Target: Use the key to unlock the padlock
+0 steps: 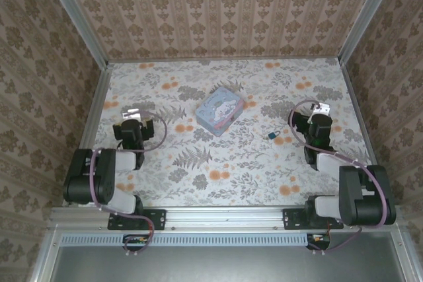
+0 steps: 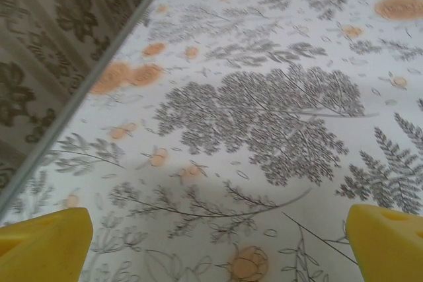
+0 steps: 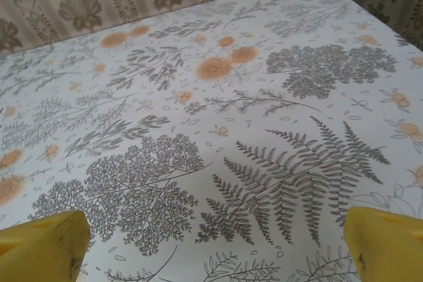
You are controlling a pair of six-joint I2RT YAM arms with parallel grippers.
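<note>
The padlock lies on the surface a little left of the right fingers, well apart from the left fingers; both pairs are wide and hold nothing

— What sort of place am I driving in here?

— From my feed, a robot test cell in a lab. The patterned wallpaper sits on panels framed by aluminium posts. A floral sheet covers the table. The left arm and right arm are bolted to a metal rail.
</note>
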